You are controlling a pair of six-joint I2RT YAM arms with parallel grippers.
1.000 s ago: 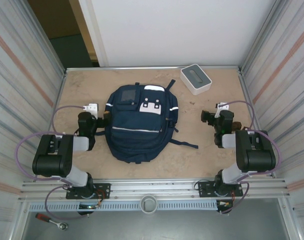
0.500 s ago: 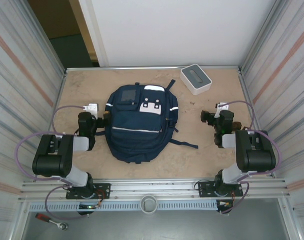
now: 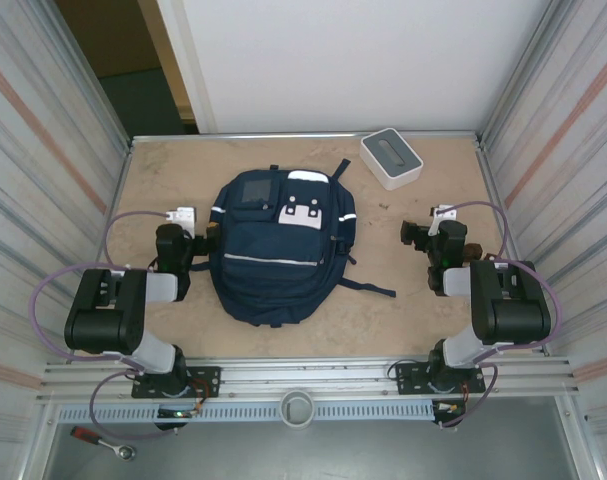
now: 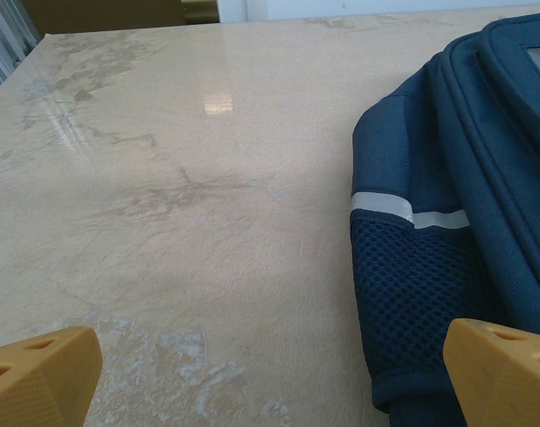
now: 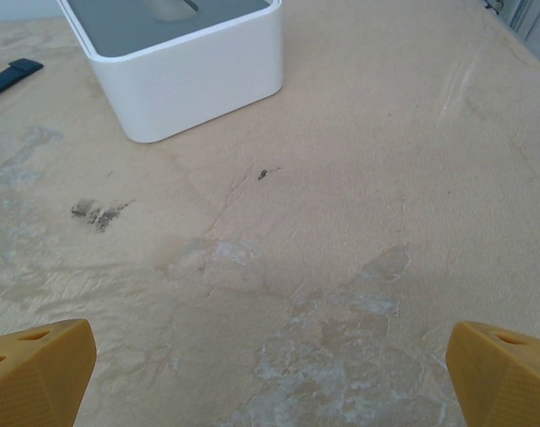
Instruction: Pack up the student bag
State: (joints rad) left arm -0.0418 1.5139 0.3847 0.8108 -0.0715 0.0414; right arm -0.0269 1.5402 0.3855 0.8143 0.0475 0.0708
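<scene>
Nothing had shifted. Top view: student bag (image 3: 283,250) lay mid desk (image 3: 383,325), long axis near edge to far edge; left gripper (image 3: 180,222) just beside its flank, right gripper (image 3: 438,222) well apart. Wrist views: both spread wide, empty.

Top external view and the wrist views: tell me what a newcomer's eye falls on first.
The navy student bag lies flat in the middle of the table. A white box sits beyond it toward the far right corner. The left gripper and the right gripper flank the bag, both open and empty, the left one close beside the bag's mesh side pocket.
</scene>
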